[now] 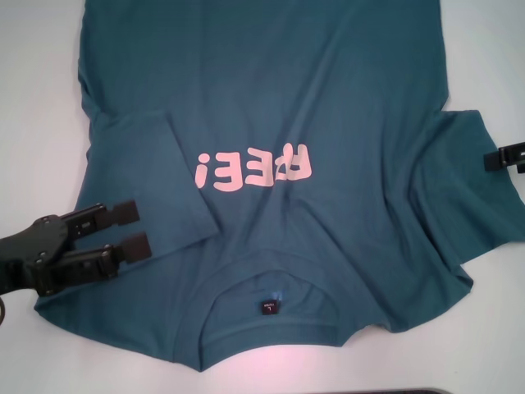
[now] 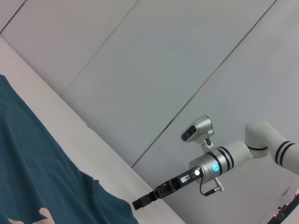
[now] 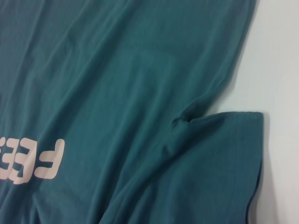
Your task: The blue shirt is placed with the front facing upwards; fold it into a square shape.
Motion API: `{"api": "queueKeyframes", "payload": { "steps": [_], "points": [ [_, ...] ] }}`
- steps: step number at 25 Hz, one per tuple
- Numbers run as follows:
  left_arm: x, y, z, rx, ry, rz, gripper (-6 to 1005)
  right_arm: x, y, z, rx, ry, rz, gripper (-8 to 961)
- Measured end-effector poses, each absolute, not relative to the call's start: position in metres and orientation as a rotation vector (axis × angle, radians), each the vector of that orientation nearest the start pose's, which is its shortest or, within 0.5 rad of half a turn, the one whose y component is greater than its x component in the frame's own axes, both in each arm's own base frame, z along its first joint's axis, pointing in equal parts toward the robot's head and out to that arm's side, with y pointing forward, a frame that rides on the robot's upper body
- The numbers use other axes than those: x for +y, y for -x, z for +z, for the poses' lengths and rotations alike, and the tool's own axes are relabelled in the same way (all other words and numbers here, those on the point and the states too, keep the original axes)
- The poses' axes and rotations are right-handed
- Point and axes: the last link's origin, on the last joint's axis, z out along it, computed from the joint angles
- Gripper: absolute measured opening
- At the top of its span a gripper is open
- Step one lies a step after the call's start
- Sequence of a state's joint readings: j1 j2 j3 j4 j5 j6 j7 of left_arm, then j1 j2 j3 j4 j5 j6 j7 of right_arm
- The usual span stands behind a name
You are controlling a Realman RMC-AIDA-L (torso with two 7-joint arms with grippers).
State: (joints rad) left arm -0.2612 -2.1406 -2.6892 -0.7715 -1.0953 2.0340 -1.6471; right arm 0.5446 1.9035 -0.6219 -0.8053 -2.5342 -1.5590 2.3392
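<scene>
Right, my left hand [image 1: 141,231] hovers spread over the folded sleeve of the soft, limp teal-blue cotton T-shirt [image 1: 328,107]; I'd pinch a hem. Right hand's [image 1: 495,158] state: empty; open or closed, can't tell.

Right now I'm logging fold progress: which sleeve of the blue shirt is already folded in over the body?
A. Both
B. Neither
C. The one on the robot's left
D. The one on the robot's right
C: on the blue shirt, the left sleeve lies folded over the body, while the right sleeve is spread outward.
</scene>
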Motion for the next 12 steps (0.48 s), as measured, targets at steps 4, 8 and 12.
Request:
{"api": "queueKeyframes", "payload": {
  "steps": [4, 8, 12],
  "points": [
    [0.212, 0.295, 0.026, -1.194, 2.640, -1.140, 947, 0.334, -0.340, 0.087, 1.728, 2.194, 0.034, 853],
    [0.212, 0.295, 0.027, -1.195, 2.636, -1.140, 947, 0.336, -0.338, 0.082, 1.722, 2.202, 0.036, 852],
    [0.212, 0.296, 0.028, -1.194, 2.626, -1.146, 946, 0.337, -0.337, 0.078, 1.717, 2.210, 0.006, 852]
  ]
}}
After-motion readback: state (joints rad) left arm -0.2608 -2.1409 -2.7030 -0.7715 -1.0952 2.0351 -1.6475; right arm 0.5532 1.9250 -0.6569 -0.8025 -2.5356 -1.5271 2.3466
